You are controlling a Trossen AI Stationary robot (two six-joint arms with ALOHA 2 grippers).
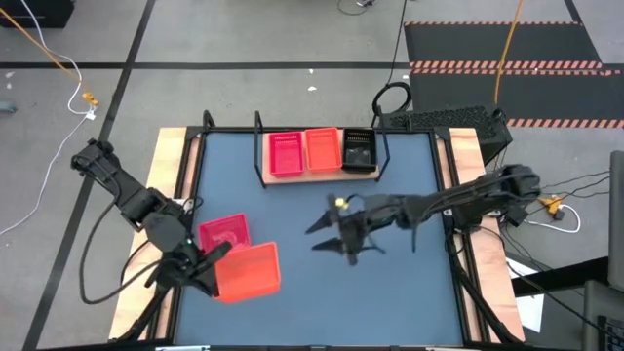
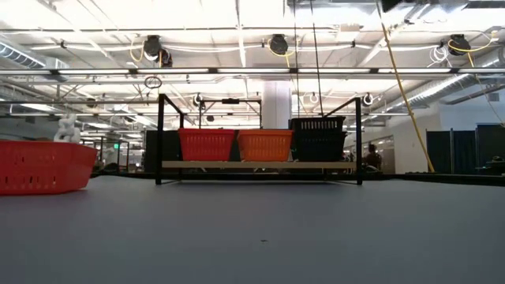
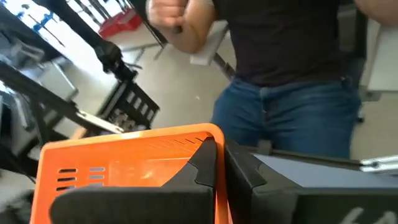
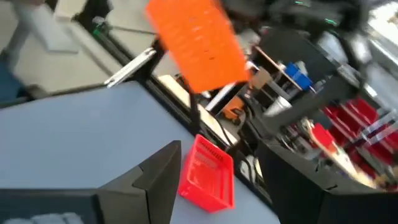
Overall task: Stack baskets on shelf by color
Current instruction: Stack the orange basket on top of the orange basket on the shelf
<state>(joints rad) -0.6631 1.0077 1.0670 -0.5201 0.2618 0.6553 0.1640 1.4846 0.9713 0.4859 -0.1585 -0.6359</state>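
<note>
My left gripper point(image 1: 207, 261) is near the table's left near corner, shut on an orange basket point(image 1: 250, 271); the right wrist view shows that basket point(image 4: 196, 43) up in the air. A pinkish-red basket point(image 1: 224, 234) rests on its base on the blue table beside it, also seen in the low view point(image 2: 35, 167) and the right wrist view point(image 4: 208, 174). The wooden shelf point(image 1: 317, 175) at the far middle carries a pinkish-red basket point(image 1: 286, 153), an orange one point(image 1: 322, 149) and a black one point(image 1: 359, 151). My right gripper point(image 1: 320, 236) hovers open over the table's middle. My left gripper holds the orange basket by the top of one side wall point(image 3: 217, 183), near a corner. One finger point(image 3: 205, 158) is inside the basket and the other point(image 3: 249, 174) outside, the wall between them. The basket is lifted clear of the table and tilted.
A person point(image 3: 292, 81) in jeans and a dark shirt stands beyond the table's edge in the left wrist view. The shelf's black wire frame point(image 2: 160, 138) rises above its board. Open blue tabletop point(image 1: 390, 292) lies between the shelf and the near edge.
</note>
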